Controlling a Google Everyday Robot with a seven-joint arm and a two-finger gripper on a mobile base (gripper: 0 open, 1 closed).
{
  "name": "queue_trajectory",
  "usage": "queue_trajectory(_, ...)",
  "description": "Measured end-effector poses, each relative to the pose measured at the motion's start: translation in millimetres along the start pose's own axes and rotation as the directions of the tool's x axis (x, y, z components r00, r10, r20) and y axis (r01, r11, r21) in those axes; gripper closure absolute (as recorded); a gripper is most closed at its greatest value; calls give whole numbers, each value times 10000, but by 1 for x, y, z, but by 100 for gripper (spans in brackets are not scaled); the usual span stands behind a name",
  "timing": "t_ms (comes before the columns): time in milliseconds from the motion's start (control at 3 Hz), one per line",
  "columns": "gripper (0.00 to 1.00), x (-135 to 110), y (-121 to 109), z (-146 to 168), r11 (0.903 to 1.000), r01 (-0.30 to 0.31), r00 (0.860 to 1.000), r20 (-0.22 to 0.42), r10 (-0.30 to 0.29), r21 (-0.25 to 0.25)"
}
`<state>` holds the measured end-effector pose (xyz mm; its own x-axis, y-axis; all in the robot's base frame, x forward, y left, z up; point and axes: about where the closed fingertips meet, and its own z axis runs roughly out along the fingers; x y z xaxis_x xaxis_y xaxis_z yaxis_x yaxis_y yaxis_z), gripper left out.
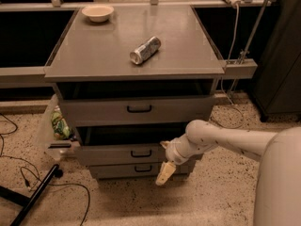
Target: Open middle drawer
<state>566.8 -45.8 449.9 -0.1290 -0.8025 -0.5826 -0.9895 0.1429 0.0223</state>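
Observation:
The grey cabinet (136,55) has three drawers. The middle drawer (108,154), with a small black bar handle (141,153), stands partly pulled out and shows a dark gap above its front panel. My gripper (163,172) hangs in front of the cabinet, just right of and slightly below that handle, at the level of the bottom drawer (117,170). The white arm (221,138) reaches in from the right. The top drawer (94,111), with the longer handle (139,109), is also slightly out.
A soda can (145,50) lies on the cabinet top, with a pale bowl (98,12) at the back left. A bag with green contents (57,124) hangs at the cabinet's left side. Cables and a black stand leg (35,194) lie on the speckled floor at left.

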Motion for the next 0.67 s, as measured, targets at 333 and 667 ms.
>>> queue_trajectory(333, 0, 0, 0, 0, 10000, 1, 10000, -1, -1, 2)
queue_trajectory(667, 0, -7, -18, -4, 9962, 388, 9990, -258, -369, 779)
